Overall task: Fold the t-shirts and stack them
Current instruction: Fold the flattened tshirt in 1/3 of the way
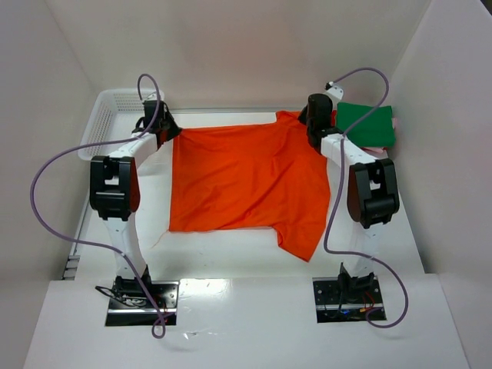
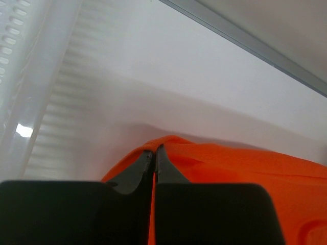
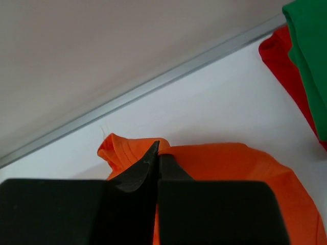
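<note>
White table (image 1: 231,261), walled on three sides. The orange t-shirt (image 1: 238,181) lies spread across the middle of it, mostly flat, with one sleeve trailing toward the near right and its far edge stretched between the two arms. A white mesh basket (image 1: 108,115) sits at the far left corner, just beside the shirt's left edge. At the far right corner is a folded stack: the green t-shirt (image 1: 367,123) on top, the red t-shirt (image 3: 281,61) showing under it, and a pale pink t-shirt (image 1: 373,150) edging out at the near side. The left gripper (image 2: 154,150) has its jaws pressed together, pinching the orange shirt's far left corner. The right gripper (image 3: 157,148) likewise has its jaws together, nipping a bunched fold at the far right corner.
</note>
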Robot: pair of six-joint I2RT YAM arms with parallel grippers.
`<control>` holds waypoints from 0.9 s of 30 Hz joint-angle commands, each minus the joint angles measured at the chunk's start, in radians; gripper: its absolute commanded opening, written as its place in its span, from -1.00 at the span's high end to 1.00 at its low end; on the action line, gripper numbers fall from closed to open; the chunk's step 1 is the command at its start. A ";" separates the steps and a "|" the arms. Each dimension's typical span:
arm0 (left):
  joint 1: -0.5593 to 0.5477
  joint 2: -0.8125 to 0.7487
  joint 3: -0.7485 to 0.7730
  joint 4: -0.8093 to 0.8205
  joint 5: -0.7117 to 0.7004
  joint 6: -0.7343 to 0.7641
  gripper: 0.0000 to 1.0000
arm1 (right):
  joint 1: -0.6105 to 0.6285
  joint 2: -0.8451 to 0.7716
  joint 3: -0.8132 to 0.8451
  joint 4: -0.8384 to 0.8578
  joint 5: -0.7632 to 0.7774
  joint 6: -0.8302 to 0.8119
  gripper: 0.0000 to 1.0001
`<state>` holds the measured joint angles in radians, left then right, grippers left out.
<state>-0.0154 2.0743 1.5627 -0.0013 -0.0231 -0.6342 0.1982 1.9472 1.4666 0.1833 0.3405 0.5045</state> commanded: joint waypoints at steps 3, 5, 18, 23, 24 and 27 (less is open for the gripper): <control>0.006 -0.127 -0.038 0.006 0.015 0.051 1.00 | -0.006 -0.146 -0.097 0.041 -0.006 0.061 1.00; 0.006 -0.160 -0.072 0.006 0.041 0.051 1.00 | -0.006 -0.211 -0.156 0.041 -0.006 0.097 1.00; 0.006 -0.361 -0.361 -0.057 0.081 0.013 1.00 | -0.006 -0.507 -0.500 0.019 -0.028 0.250 1.00; 0.006 -0.393 -0.427 -0.077 0.081 0.004 1.00 | -0.006 -0.586 -0.609 -0.030 -0.017 0.281 1.00; 0.006 -0.393 -0.428 -0.077 0.081 0.004 1.00 | -0.006 -0.599 -0.623 -0.030 -0.017 0.281 1.00; 0.006 -0.402 -0.460 -0.077 0.072 -0.018 1.00 | -0.006 -0.628 -0.670 -0.074 0.002 0.313 1.00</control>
<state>-0.0154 1.7271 1.1229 -0.0883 0.0502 -0.6228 0.1982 1.3705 0.8223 0.1265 0.2996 0.7719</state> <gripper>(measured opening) 0.010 0.004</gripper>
